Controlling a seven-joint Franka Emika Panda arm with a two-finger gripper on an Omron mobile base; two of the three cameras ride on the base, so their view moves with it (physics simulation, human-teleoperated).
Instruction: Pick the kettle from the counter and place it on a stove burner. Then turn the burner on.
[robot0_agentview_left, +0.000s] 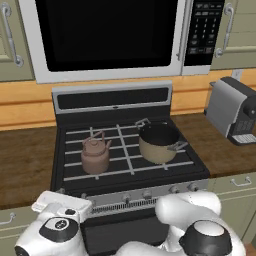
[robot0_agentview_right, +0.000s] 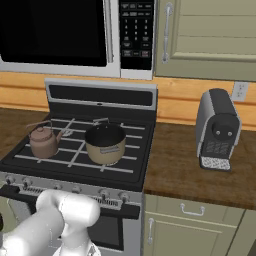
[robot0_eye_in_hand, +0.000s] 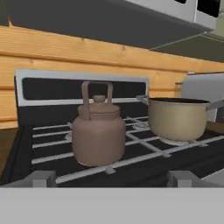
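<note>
One kettle (robot0_agentview_left: 95, 155) is seen, standing upright on the grate of the front left stove burner (robot0_agentview_left: 84, 161) of the black stovetop (robot0_agentview_left: 197, 165). One tan pot (robot0_agentview_left: 158, 142) with two side handles sits on the grate just beside the kettle, to its right, with a narrow gap between the two. One microwave (robot0_agentview_left: 107, 37) hangs above the stove, and one grey coffee machine (robot0_agentview_right: 217, 129) stands on the tabletop (robot0_agentview_right: 180, 167) to the right, well apart from the pot. Five knobs can be counted along the stove's front edge (robot0_agentview_right: 65, 190) in the left base view.

The microwave keypad carries small markings, but these are too small to be read. No other writing can be made out.

In the hand view the kettle is seen close ahead, near the front edge of the stovetop, with open grate to its left and behind it. The tabletop stretch left of the stove and the stretch between stove and coffee machine lie bare. The jaws are held wide apart and nothing is held between them; the two finger tips (robot0_eye_in_hand: 40, 178) stand low at the stove's front, short of the kettle.
</note>
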